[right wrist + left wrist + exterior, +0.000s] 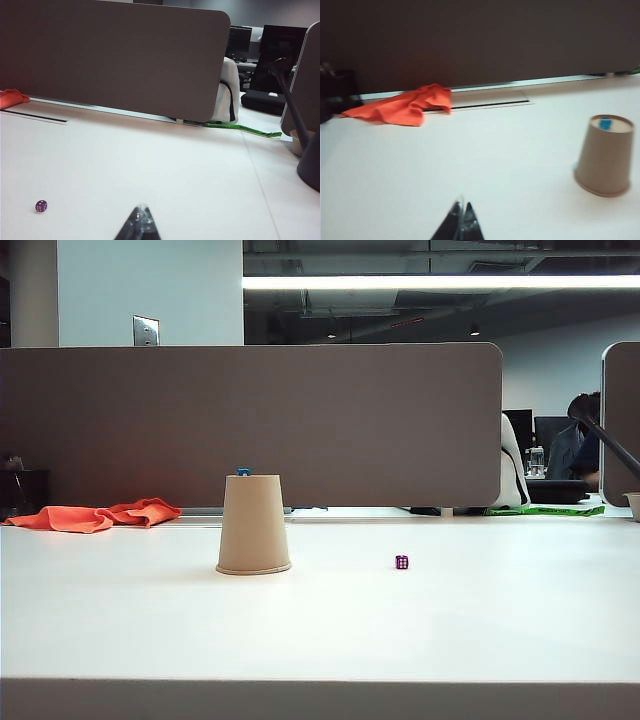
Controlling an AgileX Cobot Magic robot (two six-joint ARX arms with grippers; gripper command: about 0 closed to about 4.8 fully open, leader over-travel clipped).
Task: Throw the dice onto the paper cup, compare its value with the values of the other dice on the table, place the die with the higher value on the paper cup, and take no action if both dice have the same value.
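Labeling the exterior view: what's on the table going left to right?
Orange cloth → paper cup, upside down, with the blue die on its upturned base → purple die. Neither tool shows in this view; each wrist view shows its own tool shut, well above the white table.

I see a matt tan paper cup (253,525) upside down on the smooth white table (320,620), which shows a faint sheen. Behind the cup, soft orange cloth (95,516) lies crumpled beneath a matt grey-brown partition (250,425). My left gripper (462,222) and right gripper (140,224) look like glossy black plastic.
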